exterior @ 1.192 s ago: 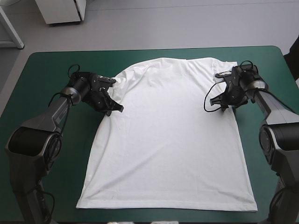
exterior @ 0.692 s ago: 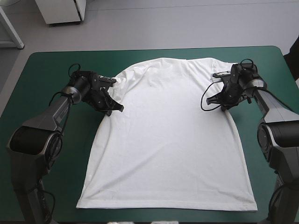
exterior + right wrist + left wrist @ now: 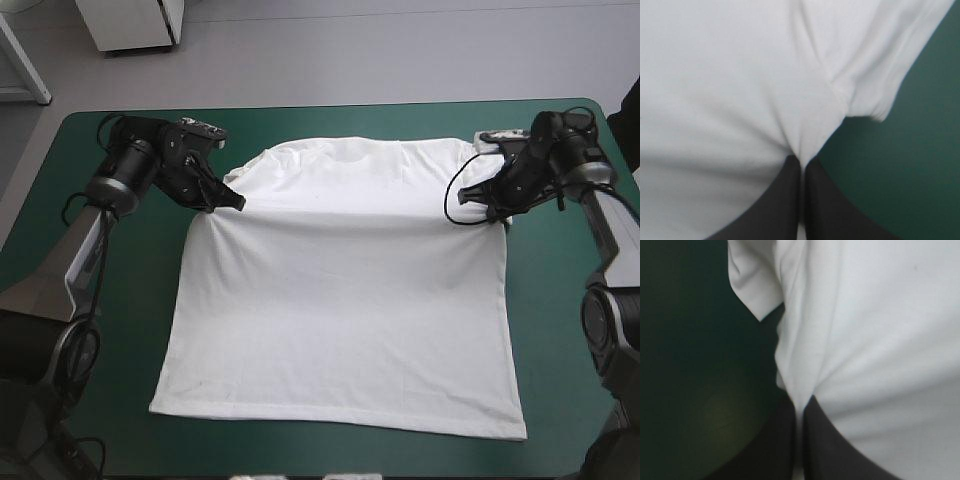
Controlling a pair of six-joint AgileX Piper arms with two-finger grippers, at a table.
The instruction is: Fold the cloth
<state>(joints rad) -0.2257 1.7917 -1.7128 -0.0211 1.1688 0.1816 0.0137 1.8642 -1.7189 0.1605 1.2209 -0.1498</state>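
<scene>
T-shirt (image 3: 340, 310) mid-table, hem end flat on the teal-green cover (image 3: 100, 300). Left gripper (image 3: 238, 203) and right gripper (image 3: 487, 215) each pinch a side seam below the sleeve, that line raised. Looks like the first fold is just starting, none laid yet.

The left arm (image 3: 85, 250) reaches in from the left and the right arm (image 3: 608, 235) from the right, with both wrists bent inward, facing each other. The left gripper (image 3: 800, 402) and right gripper (image 3: 801, 160) each have fingers pressed nearly together, pinching the T-shirt (image 3: 340, 300).
</scene>
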